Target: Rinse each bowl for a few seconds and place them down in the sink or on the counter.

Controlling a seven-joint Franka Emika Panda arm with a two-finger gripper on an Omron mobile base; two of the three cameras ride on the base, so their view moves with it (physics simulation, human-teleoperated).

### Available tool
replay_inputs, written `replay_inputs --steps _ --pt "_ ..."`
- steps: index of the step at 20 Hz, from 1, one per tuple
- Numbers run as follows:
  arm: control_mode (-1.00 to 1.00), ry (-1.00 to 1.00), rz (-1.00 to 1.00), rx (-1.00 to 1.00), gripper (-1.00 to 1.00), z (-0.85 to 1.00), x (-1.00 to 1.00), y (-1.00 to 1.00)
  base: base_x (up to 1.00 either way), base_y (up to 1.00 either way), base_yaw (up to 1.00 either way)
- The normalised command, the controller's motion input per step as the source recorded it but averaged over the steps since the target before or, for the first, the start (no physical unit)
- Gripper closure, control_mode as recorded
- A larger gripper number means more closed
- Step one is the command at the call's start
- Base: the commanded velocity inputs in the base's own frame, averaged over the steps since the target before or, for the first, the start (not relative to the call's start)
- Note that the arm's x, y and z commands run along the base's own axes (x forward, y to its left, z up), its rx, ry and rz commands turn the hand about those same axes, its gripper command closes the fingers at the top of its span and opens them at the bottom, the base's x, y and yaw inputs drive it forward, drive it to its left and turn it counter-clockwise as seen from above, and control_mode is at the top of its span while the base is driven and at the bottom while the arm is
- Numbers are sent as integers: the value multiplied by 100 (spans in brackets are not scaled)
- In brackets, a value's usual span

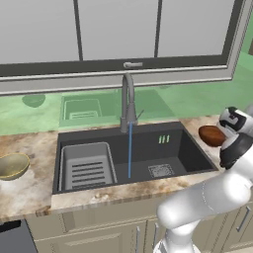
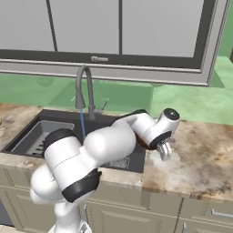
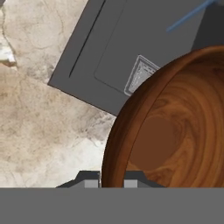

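Observation:
My gripper (image 3: pixel 111 183) is shut on the rim of the dark reddish-brown bowl (image 3: pixel 175 127), which looms large and tilted in the hand view. Seen from the left base view, that bowl (image 1: pixel 211 136) hangs above the counter's right side, just past the sink's (image 1: pixel 148 148) right edge, with the hand (image 1: pixel 231 132) beside it. The olive-gold bowl (image 1: pixel 12 165) sits on the counter (image 1: pixel 24 192) left of the sink. A thin blue stream of water (image 1: pixel 130 150) runs from the faucet (image 1: pixel 127 99) into the basin.
A grey slotted tray (image 1: pixel 88 165) lies in the sink's left half, and a square drain (image 1: pixel 161 171) in its floor to the right. A window with a green backsplash stands behind the faucet. Cabinet doors run below the counter.

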Motion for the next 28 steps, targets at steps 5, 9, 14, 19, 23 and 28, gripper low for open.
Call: replay_inputs --steps 5,9,14,19,23,28 --pt "-100 2 0 -2 100 -12 0 -8 0 0 0" --pt "-100 0 0 -2 100 -14 0 -7 0 0 0" --pt "-100 0 1 -2 100 -13 0 -3 0 0 0" --pt "-100 0 0 -2 100 -15 0 -1 0 0 0" --pt "-100 0 0 -3 100 -17 0 0 0 0 0" --pt "-100 1 0 -2 100 -18 1 0 0 0 0"
